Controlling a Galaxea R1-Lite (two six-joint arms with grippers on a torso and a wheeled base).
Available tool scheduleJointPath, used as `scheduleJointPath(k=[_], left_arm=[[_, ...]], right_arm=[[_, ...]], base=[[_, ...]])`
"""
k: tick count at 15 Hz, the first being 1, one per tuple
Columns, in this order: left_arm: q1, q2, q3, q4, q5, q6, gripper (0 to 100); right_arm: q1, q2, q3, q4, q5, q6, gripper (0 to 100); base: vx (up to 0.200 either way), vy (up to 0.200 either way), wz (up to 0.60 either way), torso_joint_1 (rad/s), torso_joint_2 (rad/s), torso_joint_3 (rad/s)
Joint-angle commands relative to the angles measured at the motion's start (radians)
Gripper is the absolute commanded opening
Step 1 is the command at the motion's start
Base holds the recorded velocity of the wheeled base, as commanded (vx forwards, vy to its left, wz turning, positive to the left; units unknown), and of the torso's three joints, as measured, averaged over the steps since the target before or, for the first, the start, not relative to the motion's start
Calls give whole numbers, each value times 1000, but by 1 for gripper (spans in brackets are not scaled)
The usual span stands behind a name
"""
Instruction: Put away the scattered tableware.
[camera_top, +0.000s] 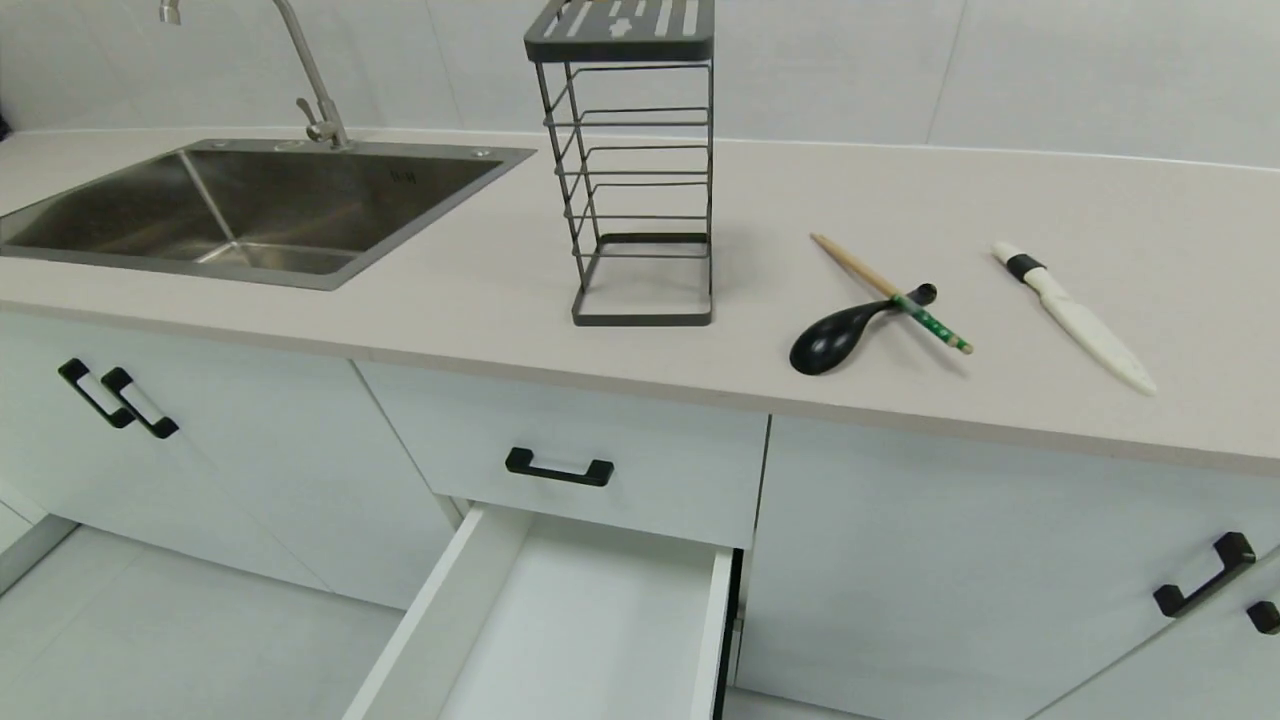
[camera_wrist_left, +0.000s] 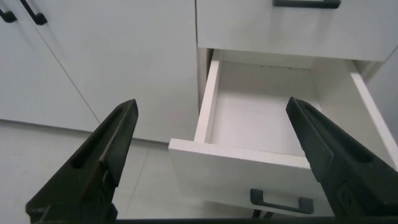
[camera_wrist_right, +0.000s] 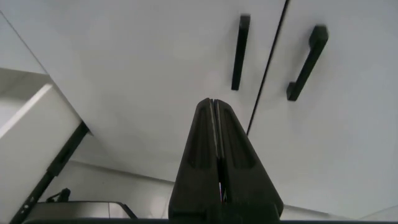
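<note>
Spoon: right of rack; light, slick, likely best pinched at handle.
Left gripper: spread wide, empty.
Right gripper: clenched, empty.

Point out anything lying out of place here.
A chopstick lies crossed over the black spoon on the counter, right of the rack; a white knife lies loose farther right. The lower drawer stands pulled open.

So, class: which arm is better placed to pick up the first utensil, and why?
Probably right. The black spoon, wooden chopstick and white knife lie right of centre on the pale counter; the right end effector, shut, faces white cabinet doors beneath. The left end effector hangs open over the white drawer.
</note>
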Motion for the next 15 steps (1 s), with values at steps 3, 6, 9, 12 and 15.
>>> scheduleJointPath(k=[3, 6, 9, 12, 15], left_arm=[[0, 0, 0, 0, 0, 0, 100], [0, 0, 0, 0, 0, 0, 100], [0, 0, 0, -2, 0, 0, 100], [0, 0, 0, 0, 0, 0, 100], [0, 0, 0, 0, 0, 0, 100]], right_arm=[[0, 0, 0, 0, 0, -1, 0], [0, 0, 0, 0, -2, -1, 0], [0, 0, 0, 0, -2, 0, 0], [0, 0, 0, 0, -2, 0, 0], [0, 0, 0, 0, -2, 0, 0]], base=[[0, 0, 0, 214, -473, -212], [0, 0, 0, 139, -486, -217], [0, 0, 0, 403, -479, -245], [0, 0, 0, 297, -517, -240], [0, 0, 0, 281, -525, -253]])
